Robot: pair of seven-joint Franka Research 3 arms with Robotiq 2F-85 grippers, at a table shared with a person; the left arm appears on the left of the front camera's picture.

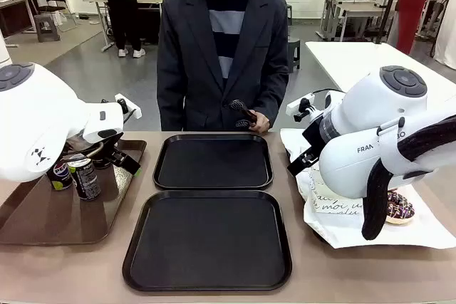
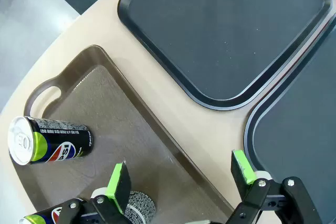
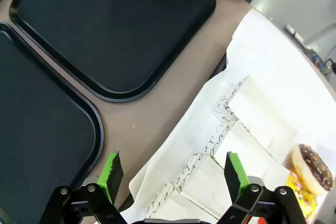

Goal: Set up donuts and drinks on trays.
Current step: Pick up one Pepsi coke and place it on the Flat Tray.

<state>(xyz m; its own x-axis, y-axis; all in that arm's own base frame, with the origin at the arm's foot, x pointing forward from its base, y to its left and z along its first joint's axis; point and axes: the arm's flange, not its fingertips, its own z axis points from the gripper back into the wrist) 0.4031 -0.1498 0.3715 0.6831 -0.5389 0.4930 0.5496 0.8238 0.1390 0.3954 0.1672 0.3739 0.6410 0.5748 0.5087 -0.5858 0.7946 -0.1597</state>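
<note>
Fingers (image 2: pixel 119 182) on L gripper (image 2: pixel 181 179) are hanging wide open, can (image 2: pixel 139 207) just beside one; R gripper (image 3: pixel 173 174) is gaping empty over sleeves (image 3: pixel 205 182). Prob. pick stage; next needs lowering, closing.

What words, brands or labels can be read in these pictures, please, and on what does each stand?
"FRAN": on the right arm; the rest is hidden.
"moi": black script on the white paper; the other script is illegible.
"pepsi", partly seen, with the globe logo: on the can in the brown tray.
Small print on that can: too small to read.
</note>
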